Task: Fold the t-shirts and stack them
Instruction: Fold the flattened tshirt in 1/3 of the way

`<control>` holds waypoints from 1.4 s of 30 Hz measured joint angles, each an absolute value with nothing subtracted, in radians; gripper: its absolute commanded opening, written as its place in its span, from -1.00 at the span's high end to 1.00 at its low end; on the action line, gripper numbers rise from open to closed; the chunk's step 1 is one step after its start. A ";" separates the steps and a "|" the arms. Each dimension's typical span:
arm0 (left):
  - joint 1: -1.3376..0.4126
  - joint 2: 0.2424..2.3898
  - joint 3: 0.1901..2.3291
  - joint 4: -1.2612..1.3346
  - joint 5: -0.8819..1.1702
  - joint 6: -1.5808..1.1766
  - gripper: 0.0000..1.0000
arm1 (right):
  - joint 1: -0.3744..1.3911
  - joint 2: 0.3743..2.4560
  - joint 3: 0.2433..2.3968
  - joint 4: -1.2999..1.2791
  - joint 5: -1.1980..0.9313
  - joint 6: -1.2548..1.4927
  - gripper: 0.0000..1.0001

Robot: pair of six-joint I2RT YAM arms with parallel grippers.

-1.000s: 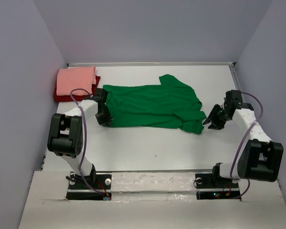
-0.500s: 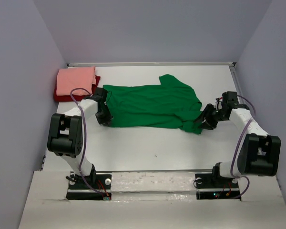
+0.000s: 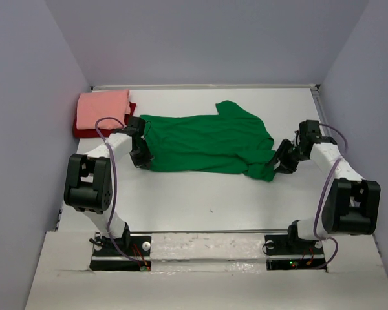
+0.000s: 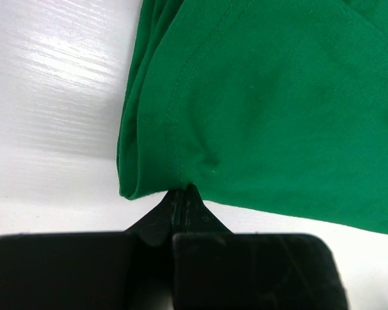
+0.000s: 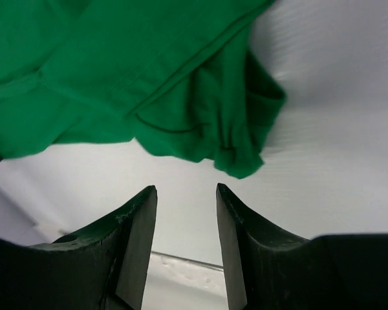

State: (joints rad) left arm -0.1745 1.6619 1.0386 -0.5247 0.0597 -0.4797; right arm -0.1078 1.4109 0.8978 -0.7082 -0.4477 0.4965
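Observation:
A bright green t-shirt (image 3: 207, 141) lies spread flat across the middle of the table. My left gripper (image 3: 142, 160) sits at its near left corner. In the left wrist view this gripper (image 4: 181, 192) is shut on the shirt's hem (image 4: 171, 161), and the cloth puckers at the pinch. My right gripper (image 3: 279, 164) stands open just right of the bunched right sleeve (image 5: 242, 139). Nothing is between the right gripper's (image 5: 186, 194) fingers. At the back left, a folded salmon-pink t-shirt (image 3: 103, 109) rests on a dark red t-shirt (image 3: 84, 132).
Grey walls close in the table on the left, back and right. A raised rim (image 3: 207, 86) runs along the far edge. Bare white tabletop (image 3: 207, 200) lies between the green shirt and the arm bases.
My right gripper has moved left to the green shirt's right sleeve. My left gripper has closed on the hem at the shirt's left corner.

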 measured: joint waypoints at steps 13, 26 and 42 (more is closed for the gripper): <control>-0.175 1.655 1.039 -0.530 0.076 -0.479 1.00 | -0.064 1.472 1.054 -0.853 -0.053 0.442 0.13; -0.175 1.635 1.043 -0.534 0.096 -0.480 1.00 | -0.028 1.469 0.955 -0.829 -0.179 0.466 0.13; -0.175 1.632 1.046 -0.539 0.105 -0.479 1.00 | 0.002 1.501 0.948 -0.775 -0.245 0.502 0.14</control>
State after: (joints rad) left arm -0.1745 1.6321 1.0462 -0.5388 0.1051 -0.4789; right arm 0.0017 1.5013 0.9478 -0.7746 -0.2455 0.5022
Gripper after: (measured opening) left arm 0.014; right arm 0.432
